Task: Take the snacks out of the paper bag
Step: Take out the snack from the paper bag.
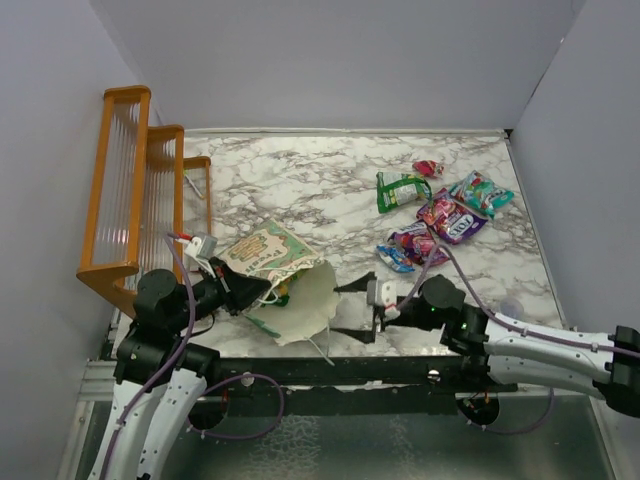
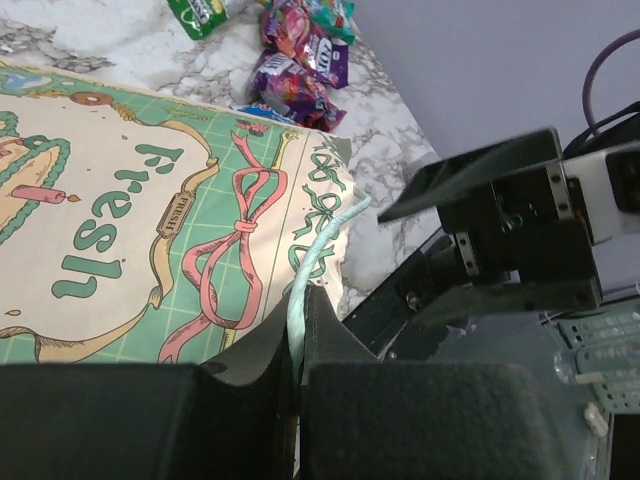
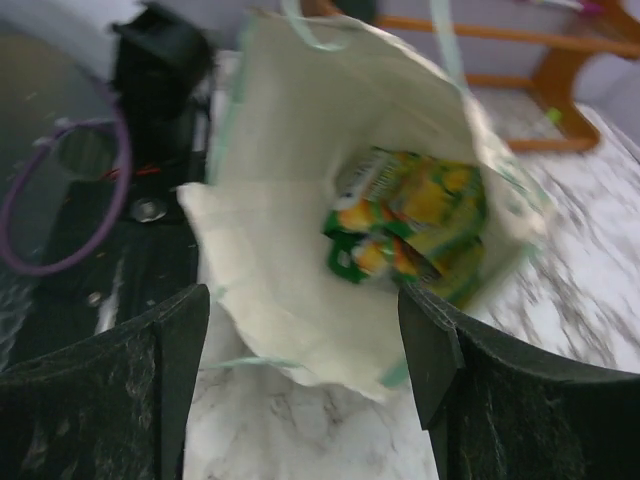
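The mint-green paper bag (image 1: 275,255) lies on its side near the table's front, its white mouth (image 1: 305,300) open toward my right gripper. My left gripper (image 1: 238,290) is shut on the bag's mint cord handle, beside the cream printed panel (image 2: 130,220). My right gripper (image 1: 358,305) is open and empty just outside the mouth. In the right wrist view its fingers (image 3: 180,340) frame the bag's white inside (image 3: 280,250), where a green-and-yellow snack packet (image 3: 415,215) lies. Several snacks lie on the table at right: green (image 1: 400,190), teal (image 1: 483,192), pink-purple (image 1: 450,217).
An orange wooden rack (image 1: 140,190) stands along the left wall, behind the bag. The loose packets fill the right middle of the marble table (image 1: 300,180). Grey walls close in the back and both sides. The arm bases sit along the near edge.
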{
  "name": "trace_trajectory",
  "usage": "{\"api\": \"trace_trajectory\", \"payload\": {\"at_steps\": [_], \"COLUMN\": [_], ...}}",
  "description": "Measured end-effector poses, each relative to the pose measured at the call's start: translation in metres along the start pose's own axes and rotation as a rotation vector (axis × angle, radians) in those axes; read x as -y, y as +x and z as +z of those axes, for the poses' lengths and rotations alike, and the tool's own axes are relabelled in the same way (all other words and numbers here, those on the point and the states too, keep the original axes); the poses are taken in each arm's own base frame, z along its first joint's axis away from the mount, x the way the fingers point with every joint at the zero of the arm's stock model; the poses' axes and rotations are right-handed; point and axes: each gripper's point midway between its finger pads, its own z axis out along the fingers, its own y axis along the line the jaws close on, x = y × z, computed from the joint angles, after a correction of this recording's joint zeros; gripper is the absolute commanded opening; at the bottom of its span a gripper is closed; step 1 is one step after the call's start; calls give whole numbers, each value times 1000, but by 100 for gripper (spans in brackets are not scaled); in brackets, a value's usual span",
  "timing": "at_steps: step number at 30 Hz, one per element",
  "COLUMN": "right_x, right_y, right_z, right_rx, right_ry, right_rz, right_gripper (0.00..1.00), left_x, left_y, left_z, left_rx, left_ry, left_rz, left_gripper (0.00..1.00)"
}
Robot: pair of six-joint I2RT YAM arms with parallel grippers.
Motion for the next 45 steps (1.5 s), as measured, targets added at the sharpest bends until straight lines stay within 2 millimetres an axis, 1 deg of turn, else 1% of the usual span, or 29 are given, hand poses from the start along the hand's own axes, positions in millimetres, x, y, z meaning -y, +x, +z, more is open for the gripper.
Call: {"api": "trace_trajectory", "payload": {"at_steps": [1,2,4,6,7,8,11,14,16,19,24,28,32,35,40,45], "right_x": [-13,-32,-57,-78,-86,-91,-96,-89,-81,-72,-61,-55,-46,-39,-29,-16], "right_y": [-1,-1,0,2,4,5,12,26,36,45,58,68,74,78,92,112], "right_z": [4,10,18,26,32,37,54,72,83,98,125,140,155,163,164,166], "right_rx": [2,2,3,-1,-9,-16,-42,-81,-113,-151,-191,-222,-254,-281,-318,-349], "right_ry": [-54,-128,-221,-288,-314,-325,-333,-293,-261,-225,-163,-126,-68,-32,-13,8], "right_rz": [-37,-94,-173,-251,-296,-329,-422,-507,-559,-609,-662,-676,-692,-705,-712,-711], "right_gripper": [76,76,76,76,75,75,74,73,70,65,64,64,64,63,63,64], "left_x": [0,0,0,3,4,6,9,10,10,11,6,1,2,0,0,3], "left_y": [4,8,13,16,17,16,17,19,19,17,15,11,7,10,11,8], "left_z": [0,-1,-1,-3,-4,-6,-11,-17,-22,-26,-24,-24,-23,-21,-21,-22], "left_rx": [-7,-15,-25,-29,-26,-21,-9,-5,4,23,35,61,99,108,118,131], "left_ry": [9,19,33,49,55,60,69,62,47,35,14,-24,-14,-6,3,16], "left_rz": [-1,-2,-2,2,7,14,39,58,76,95,72,46,22,5,-1,5], "left_gripper": [0,0,0,0,0,0,0,0,0,0,0,0,0,0,0,0]}}
